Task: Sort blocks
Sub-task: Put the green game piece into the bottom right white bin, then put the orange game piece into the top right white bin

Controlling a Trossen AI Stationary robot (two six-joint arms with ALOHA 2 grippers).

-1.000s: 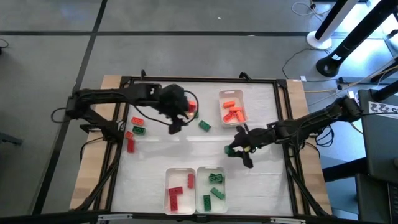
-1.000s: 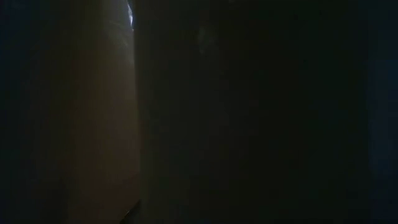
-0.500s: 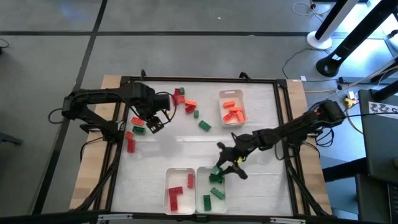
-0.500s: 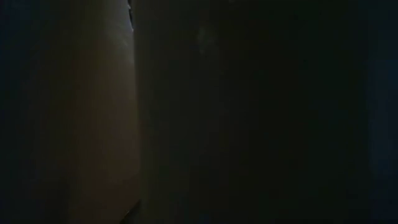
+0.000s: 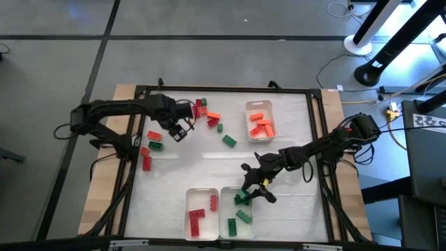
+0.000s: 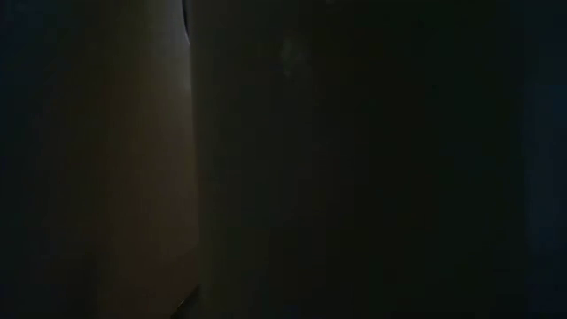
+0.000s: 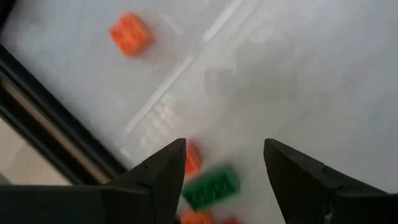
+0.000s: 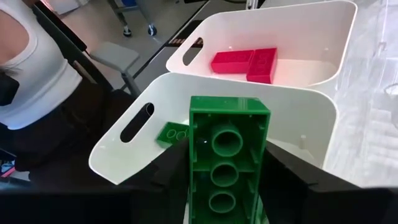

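Three white trays sit on the table (image 5: 209, 167): one with orange blocks (image 5: 260, 125) near the far edge, and two side by side at the near edge, the red tray (image 5: 198, 213) and the green tray (image 5: 237, 211). Judged from this, sorting is midway, in the step of delivering a green piece. The right gripper (image 5: 252, 188) hovers over the green tray's far rim, its fingers clamped on a green block (image 8: 227, 162) held studs-down, directly above that tray. Next it needs only to part its fingers over the tray. The left gripper (image 5: 178, 129) hangs near the far left corner with fingers spread and empty; a loose green block (image 7: 211, 186) and an orange one (image 7: 130, 34) lie below it.
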